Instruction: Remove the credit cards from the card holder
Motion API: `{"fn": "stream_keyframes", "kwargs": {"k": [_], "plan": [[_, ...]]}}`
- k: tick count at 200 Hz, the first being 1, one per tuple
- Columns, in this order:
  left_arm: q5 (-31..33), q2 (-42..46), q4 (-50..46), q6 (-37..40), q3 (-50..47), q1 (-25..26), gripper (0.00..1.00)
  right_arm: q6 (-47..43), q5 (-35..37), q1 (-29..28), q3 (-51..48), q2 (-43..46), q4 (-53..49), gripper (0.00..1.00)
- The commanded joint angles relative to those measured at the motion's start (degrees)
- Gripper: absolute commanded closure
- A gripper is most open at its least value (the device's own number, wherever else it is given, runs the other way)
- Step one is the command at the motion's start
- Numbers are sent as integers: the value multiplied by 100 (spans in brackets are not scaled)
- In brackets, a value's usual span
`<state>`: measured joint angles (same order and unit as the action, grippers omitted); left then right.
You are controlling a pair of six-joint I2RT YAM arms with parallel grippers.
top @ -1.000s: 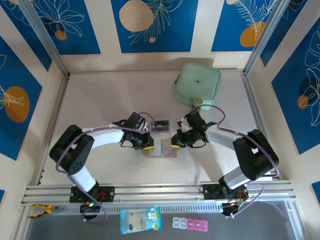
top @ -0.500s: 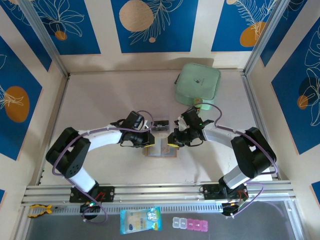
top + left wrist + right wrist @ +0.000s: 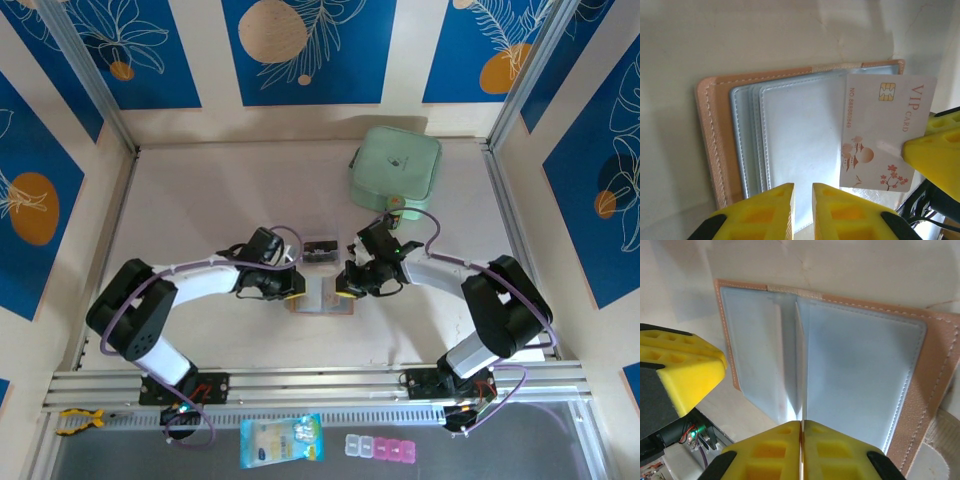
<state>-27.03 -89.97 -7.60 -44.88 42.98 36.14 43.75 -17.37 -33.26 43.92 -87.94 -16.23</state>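
The card holder lies open on the table, with a salmon-tan border and pale grey pockets. My right gripper is shut on a white credit card printed with a chip, "VIP CARD" and pink blossoms. In the right wrist view that card stands edge-on over the holder's fold. My left gripper rests at the holder's left edge, shut down to a narrow slit with nothing in it. A small clear plastic case with dark contents lies just behind the holder.
A mint-green zip pouch sits at the back right. In front of the base rail lie a blue-and-white packet and a pill box. Aluminium frame posts edge the table on both sides.
The left arm's elbow has swung outward and lower to the left. The right gripper has edged slightly left over the holder. The holder has stayed in place.
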Motion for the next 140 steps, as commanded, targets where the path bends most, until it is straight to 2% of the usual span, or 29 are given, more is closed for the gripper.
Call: {"fn": "stream_keyframes", "kwargs": {"k": [1,37,57,81,113,140], "plan": [[-112,248,160,85,-138,-103,83,32,175,-45,114,278,-276,92],[34,577,241,85,-315,-212,83,-328,454,-26,420,579,-949,95],[121,742,245,59,-408,-296,83,-825,415,49,652,655,-1328,95],[174,915,233,25,-503,-383,83,-1971,380,141,1120,583,-1839,96],[206,1123,182,7,-633,-438,83,-3856,372,284,1817,202,-2563,100],[258,1307,54,41,-677,-459,83,-5505,556,267,2347,-134,-3119,99]]}}
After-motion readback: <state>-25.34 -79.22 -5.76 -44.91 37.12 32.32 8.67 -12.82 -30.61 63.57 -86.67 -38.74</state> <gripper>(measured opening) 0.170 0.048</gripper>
